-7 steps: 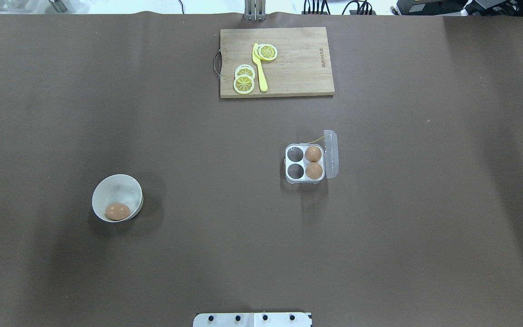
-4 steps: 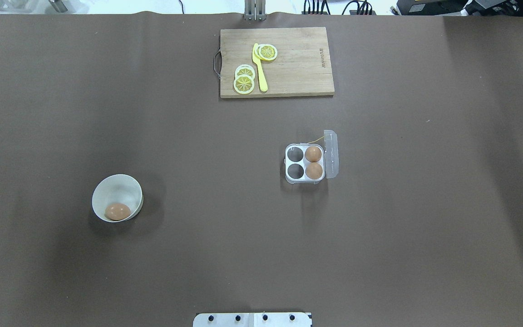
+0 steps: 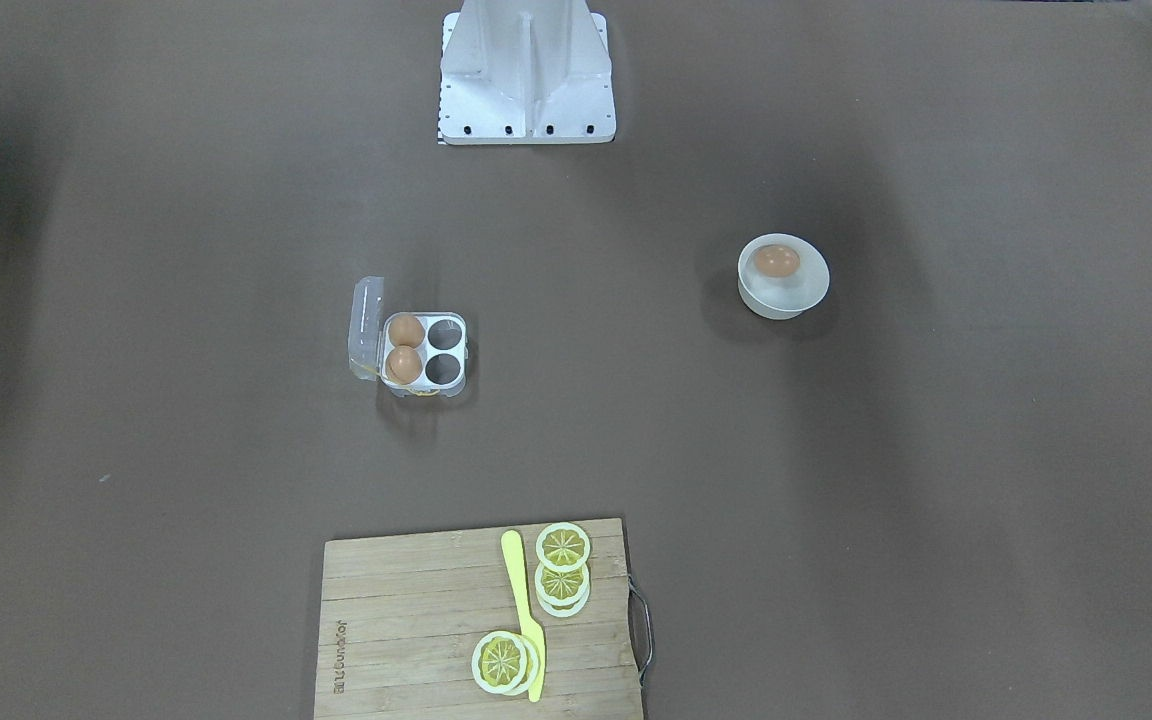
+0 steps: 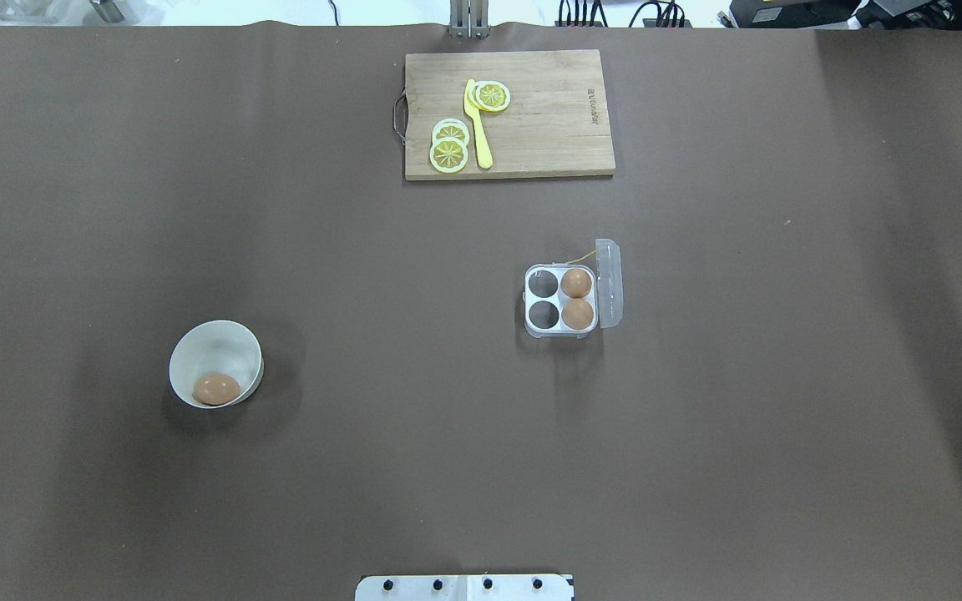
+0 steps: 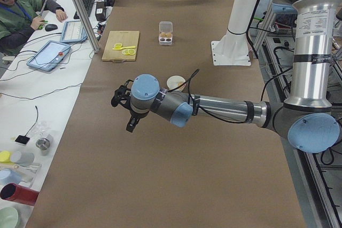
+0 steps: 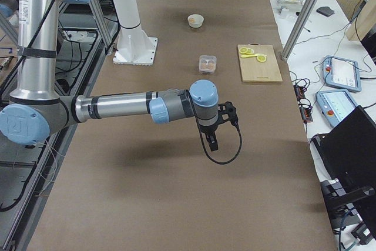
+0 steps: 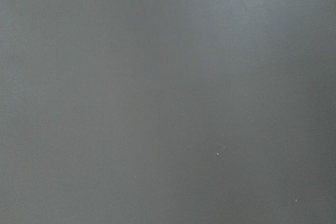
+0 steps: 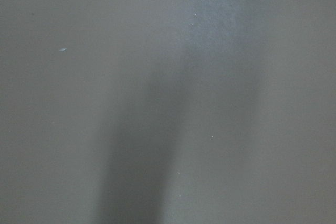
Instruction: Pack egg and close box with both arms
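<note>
The left gripper (image 5: 130, 123) hangs, pointed down, over the brown table cover (image 4: 364, 334) off the robot's left end, and the side view cannot tell how far its fingers are parted, though they hold nothing; the egg (image 4: 216, 388) yet to be packed lies in the white bowl (image 4: 214, 344) on that side, apparently staged within that arm's reach; a cutting board (image 4: 531, 125) with lemon slices (image 4: 448, 148) and a yellow knife (image 4: 478, 133) sits at the far edge, out of the way; the box (image 4: 529, 300) stands right of centre, its lid (image 4: 609, 284) swung open to the right, two more eggs (image 4: 576, 283) filling the right-hand cells while both cells facing the bowl gape free; the right gripper (image 6: 212, 140) hangs beyond, the spread of its fingers equally unreadable.
</note>
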Robot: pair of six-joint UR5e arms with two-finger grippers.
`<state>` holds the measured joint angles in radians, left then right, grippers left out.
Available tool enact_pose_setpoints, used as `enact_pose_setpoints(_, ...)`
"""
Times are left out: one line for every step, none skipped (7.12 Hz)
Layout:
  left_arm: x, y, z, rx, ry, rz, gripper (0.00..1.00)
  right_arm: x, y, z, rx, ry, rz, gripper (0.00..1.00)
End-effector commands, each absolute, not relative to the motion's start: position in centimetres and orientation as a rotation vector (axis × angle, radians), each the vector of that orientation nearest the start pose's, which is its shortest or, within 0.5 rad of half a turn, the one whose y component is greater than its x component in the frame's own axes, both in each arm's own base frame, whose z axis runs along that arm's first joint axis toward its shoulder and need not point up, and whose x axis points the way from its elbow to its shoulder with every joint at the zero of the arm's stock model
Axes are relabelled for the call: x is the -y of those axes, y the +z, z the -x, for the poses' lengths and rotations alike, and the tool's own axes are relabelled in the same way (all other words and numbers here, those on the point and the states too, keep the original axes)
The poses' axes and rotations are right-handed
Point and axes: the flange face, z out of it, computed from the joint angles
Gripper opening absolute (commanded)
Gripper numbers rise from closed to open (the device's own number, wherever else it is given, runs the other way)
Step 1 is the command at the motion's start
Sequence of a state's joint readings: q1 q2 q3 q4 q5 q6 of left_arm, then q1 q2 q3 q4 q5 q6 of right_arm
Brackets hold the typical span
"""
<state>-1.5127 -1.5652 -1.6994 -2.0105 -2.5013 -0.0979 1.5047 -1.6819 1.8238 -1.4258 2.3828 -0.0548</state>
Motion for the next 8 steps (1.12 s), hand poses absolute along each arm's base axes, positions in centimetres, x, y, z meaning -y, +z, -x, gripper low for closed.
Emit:
enact_pose_setpoints(51.4, 49.8, -4.4, -0.991, 0.388, -0.494, 0.99, 47.6, 54.6, -1.1, 0.819, -0.27, -0.289, 1.0)
enact_pose_setpoints(50.6, 47.3, -8.1, -1.007, 0.469, -0.551, 0.99, 48.4, 52.9, 0.8, 0.83, -0.282, -0.289, 1.0)
enact_pose_setpoints(50.3, 46.0, -11.0, -1.004, 0.513, -0.561, 0.99, 49.1, 50.5, 3.2, 0.841, -0.282, -0.29, 1.0)
enact_pose_setpoints(49.2, 44.9, -14.7, -1.012, 0.587, -0.58, 0.99, 49.9, 48.3, 4.6, 0.853, -0.294, -0.309, 1.0)
enact_pose_setpoints(48.4, 43.6, -18.2, -1.013, 0.65, -0.593, 0.98, 50.7, 46.5, 6.8, 0.865, -0.291, -0.304, 1.0)
enact_pose_setpoints(47.5, 42.7, -21.4, -1.009, 0.711, -0.634, 0.98, 51.3, 45.2, 8.7, 0.863, -0.304, -0.306, 1.0)
enact_pose_setpoints(46.1, 42.3, -24.8, -0.999, 0.765, -0.673, 0.97, 51.8, 43.9, 11.5, 0.84, -0.325, -0.313, 1.0)
enact_pose_setpoints(44.9, 41.9, -28.1, -0.985, 0.805, -0.692, 0.97, 51.7, 43.4, 14.5, 0.811, -0.351, -0.311, 1.0)
